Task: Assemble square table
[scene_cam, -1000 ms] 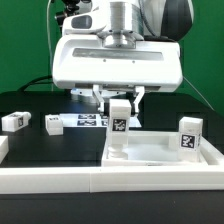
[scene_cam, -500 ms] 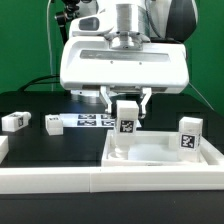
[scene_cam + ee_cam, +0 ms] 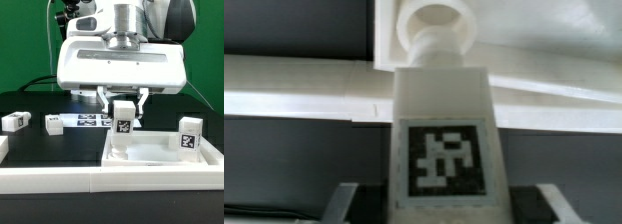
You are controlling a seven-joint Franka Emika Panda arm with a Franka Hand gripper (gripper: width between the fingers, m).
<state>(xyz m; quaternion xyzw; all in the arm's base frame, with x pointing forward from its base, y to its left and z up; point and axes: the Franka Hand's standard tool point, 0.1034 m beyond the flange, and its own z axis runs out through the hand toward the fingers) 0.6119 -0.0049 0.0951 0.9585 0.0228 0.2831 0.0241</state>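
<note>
Leg [image 3: 121,125]: white square-sectioned block, upright, black-and-white tag on the face toward the camera. It is clamped near its upper end by gripper [image 3: 125,106], jaws closed on its two sides. It sits at the exterior view's centre, with its lower end inside top [image 3: 165,160], close to that tray's 9 o'clock rim; contact with the floor cannot be told. In the wrist view the leg [image 3: 443,130] runs long, with the tag near the fingers [image 3: 352,203] and the far end narrowing to a rounded peg over white plastic. Top: white square tray with raised rim, at 4 o'clock in the exterior view. Second leg [image 3: 190,137]: upright, tagged, at 3 o'clock of the held one, at the tray's rim. Third leg [image 3: 14,121] and fourth leg [image 3: 52,124]: on black table [image 3: 30,105] at 9 o'clock, apart from each other. Marker board [image 3: 88,121]: flat, between fourth leg and held leg. Wall [image 3: 60,180]: long, white, across 6 o'clock.
</note>
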